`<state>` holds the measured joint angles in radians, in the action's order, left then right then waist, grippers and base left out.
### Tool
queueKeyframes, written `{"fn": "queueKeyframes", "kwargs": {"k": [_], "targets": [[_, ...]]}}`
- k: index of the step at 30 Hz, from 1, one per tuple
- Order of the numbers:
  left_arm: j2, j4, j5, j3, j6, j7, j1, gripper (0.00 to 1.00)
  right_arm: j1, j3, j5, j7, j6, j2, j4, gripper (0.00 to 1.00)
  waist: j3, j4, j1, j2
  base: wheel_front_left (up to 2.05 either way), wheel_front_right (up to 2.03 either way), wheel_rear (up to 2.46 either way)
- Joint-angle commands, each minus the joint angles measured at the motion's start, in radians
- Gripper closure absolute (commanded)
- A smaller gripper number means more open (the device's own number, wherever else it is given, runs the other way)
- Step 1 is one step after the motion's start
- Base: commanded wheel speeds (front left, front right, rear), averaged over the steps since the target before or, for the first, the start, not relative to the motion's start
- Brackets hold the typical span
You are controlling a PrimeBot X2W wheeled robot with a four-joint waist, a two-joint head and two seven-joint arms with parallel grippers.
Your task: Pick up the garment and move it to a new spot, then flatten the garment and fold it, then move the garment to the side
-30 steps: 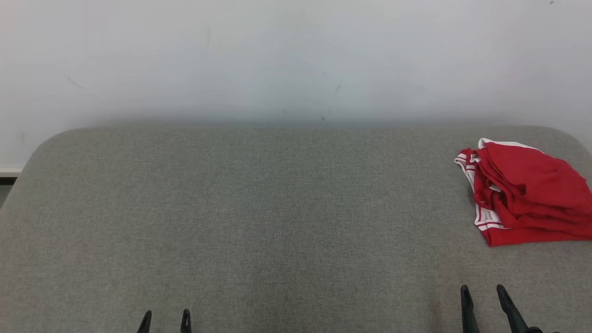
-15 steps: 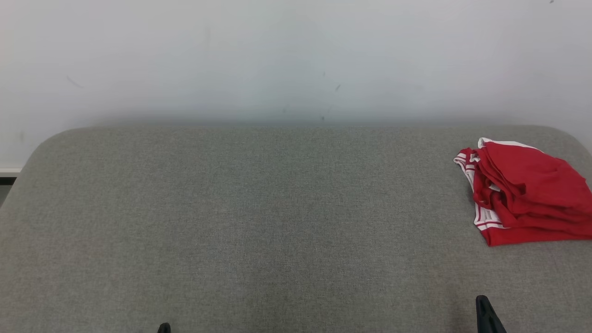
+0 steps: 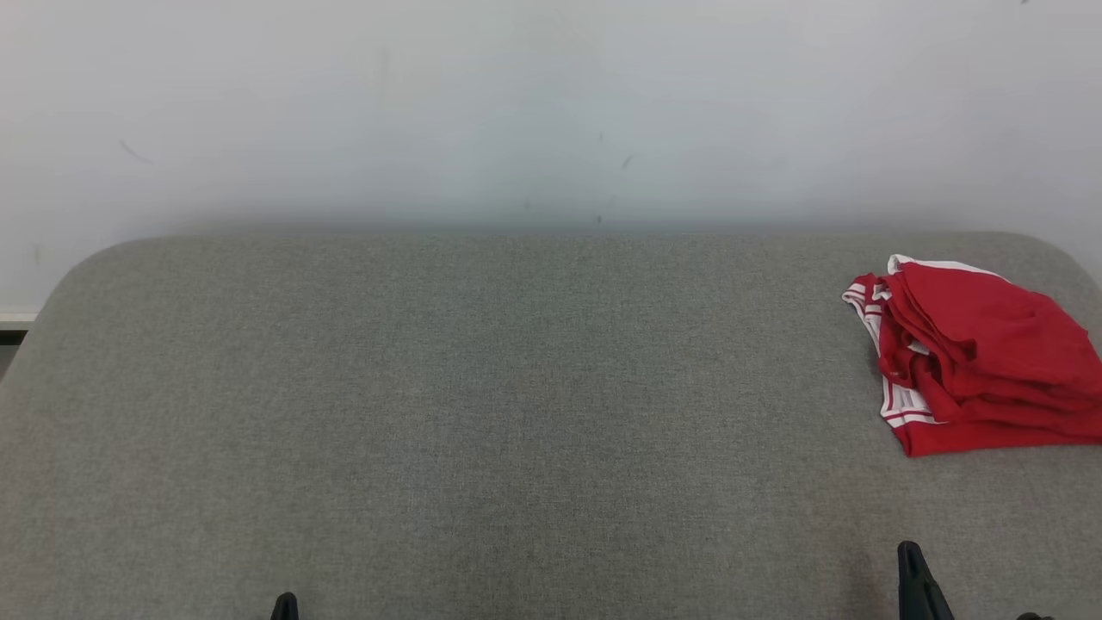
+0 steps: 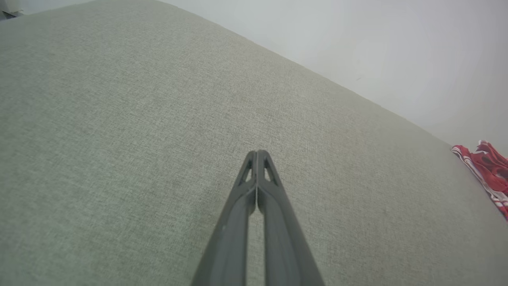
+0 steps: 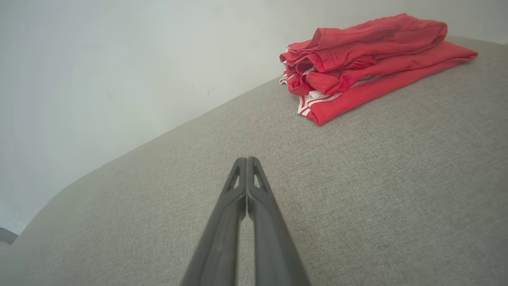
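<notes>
Red garment (image 3: 981, 362) with white striped trim lies as a layered, loosely folded stack at the far right of the grey fabric tabletop (image 3: 482, 387), close to the rounded right corner and the pale wall (image 3: 516, 103). It rests free, with nothing touching it. The striped end faces the tabletop's middle. The long axis seems to run roughly left-right, along the straight folded edge on the near side.

Right gripper (image 3: 911, 570) sits at the near edge, almost directly below the stack in the head view, with bare tabletop between them. Its jaws are pressed together and empty. Left gripper (image 3: 284, 605) is at the near left, well apart from the garment, also closed on nothing. The right arm is clearly nearer, and from it the garment lies ahead and slightly to the right.

Head view cuts the stack off at its right border. Right wrist view shows the whole garment (image 5: 369, 75), its layers and rolled upper fold, up and right of the closed fingertips. Left wrist view catches a sliver of the garment (image 4: 486, 167) at its right border, far past the fingertips.

Stage is ambiguous. A folded garment off to the side fits a finished job with the arms back at rest, but it also fits a bundle waiting to be picked up and moved.
</notes>
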<state>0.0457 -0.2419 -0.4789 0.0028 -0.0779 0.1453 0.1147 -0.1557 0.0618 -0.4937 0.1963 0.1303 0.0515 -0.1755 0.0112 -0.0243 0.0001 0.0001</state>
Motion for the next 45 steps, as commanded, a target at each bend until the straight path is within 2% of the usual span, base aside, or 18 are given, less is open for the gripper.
{"fn": "queueKeyframes", "kwargs": {"k": [1,23,45], "targets": [[0.003,0.018,-0.040,0.007,-0.003,-0.009,-0.033,1.00,0.025,0.000,-0.042,-0.006,0.000,0.008,0.019,1.00,0.000,0.000,0.0000,-0.0001,0.00,0.00,0.00],[0.004,0.025,-0.372,0.043,-0.018,-0.105,-0.080,1.00,0.056,-0.004,-0.380,-0.067,0.000,0.015,0.038,1.00,-0.003,0.005,0.0000,-0.0001,0.00,0.00,0.00],[0.005,0.028,-0.626,0.071,-0.030,-0.178,-0.117,1.00,0.080,-0.005,-0.636,-0.116,0.000,0.018,0.053,1.00,-0.005,0.010,-0.0001,-0.0001,0.00,0.00,0.00]]}}
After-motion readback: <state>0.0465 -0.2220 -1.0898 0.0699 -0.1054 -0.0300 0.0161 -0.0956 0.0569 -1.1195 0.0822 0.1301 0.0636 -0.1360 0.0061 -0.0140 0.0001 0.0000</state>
